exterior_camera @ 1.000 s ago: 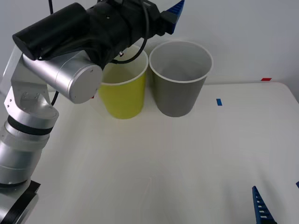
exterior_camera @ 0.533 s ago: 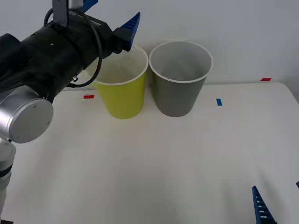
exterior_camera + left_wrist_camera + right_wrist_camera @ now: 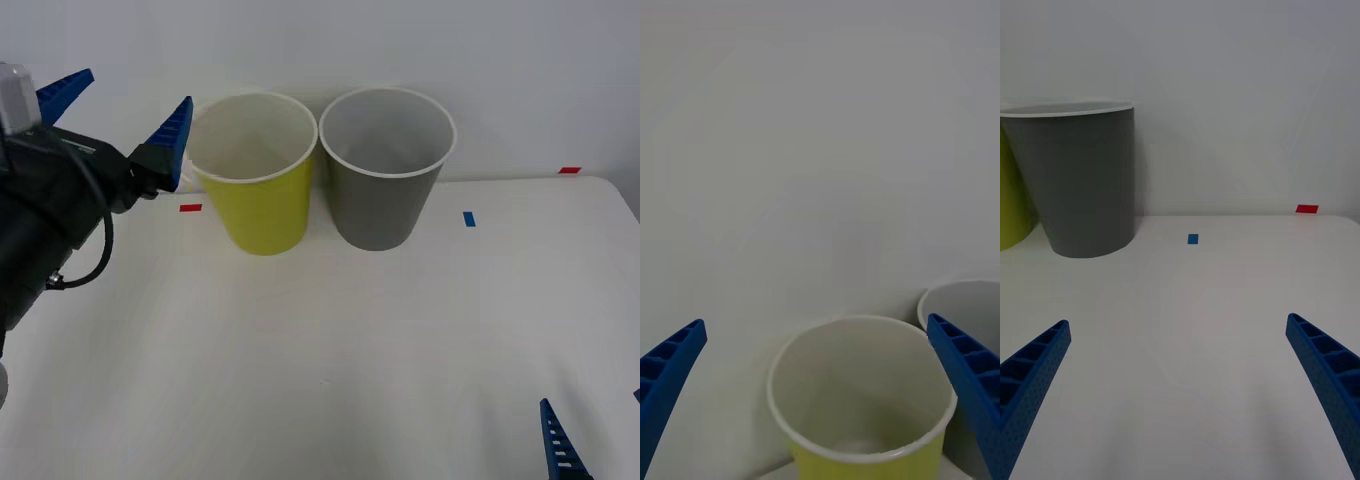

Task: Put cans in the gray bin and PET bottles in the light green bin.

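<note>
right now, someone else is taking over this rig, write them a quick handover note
Left end effector: open, holding nothing, raised to the left of the light green bin.
Right end effector: open, holding nothing, low over the table near its front right.
The light green bin and the gray bin stand upright side by side at the back, green to the left of gray.
Done: cannot tell; bin contents are not clear.
Left: find any remaining cans or bottles to sort.
</note>
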Available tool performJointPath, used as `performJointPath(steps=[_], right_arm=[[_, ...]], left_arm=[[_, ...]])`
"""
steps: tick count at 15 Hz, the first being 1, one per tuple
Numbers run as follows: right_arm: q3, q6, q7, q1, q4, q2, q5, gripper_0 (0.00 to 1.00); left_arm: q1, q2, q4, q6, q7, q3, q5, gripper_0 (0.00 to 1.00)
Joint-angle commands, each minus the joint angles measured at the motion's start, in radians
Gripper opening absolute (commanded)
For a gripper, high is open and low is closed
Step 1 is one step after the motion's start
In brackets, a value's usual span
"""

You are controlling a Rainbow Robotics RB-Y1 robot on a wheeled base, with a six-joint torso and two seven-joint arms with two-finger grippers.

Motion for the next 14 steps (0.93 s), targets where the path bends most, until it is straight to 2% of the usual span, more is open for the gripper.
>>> performJointPath(steps=[1,7,9,12,14], right_arm=[[0.0,0.0,0.0,0.0,0.0,0.0,0.0,1.0],[0.0,0.0,0.0,0.0,0.0,0.0,0.0,1.0],[0.0,0.0,0.0,0.0,0.0,0.0,0.0,1.0],[0.0,0.0,0.0,0.0,0.0,0.0,0.0,1.0],[0.0,0.0,0.0,0.0,0.0,0.0,0.0,1.0]], left_arm=[[0.147,0.011,-0.004,-0.134,0.007,0.042,0.011,1.0],[0.288,-0.028,-0.002,-0.175,0.013,0.082,0.033,1.0],[0.325,-0.02,0.002,-0.192,0.013,0.094,0.042,1.0],[0.394,0.018,0.113,-0.432,0.006,0.043,0.056,1.0],[0.459,0.07,0.159,-0.57,0.007,0.002,0.061,1.0]])
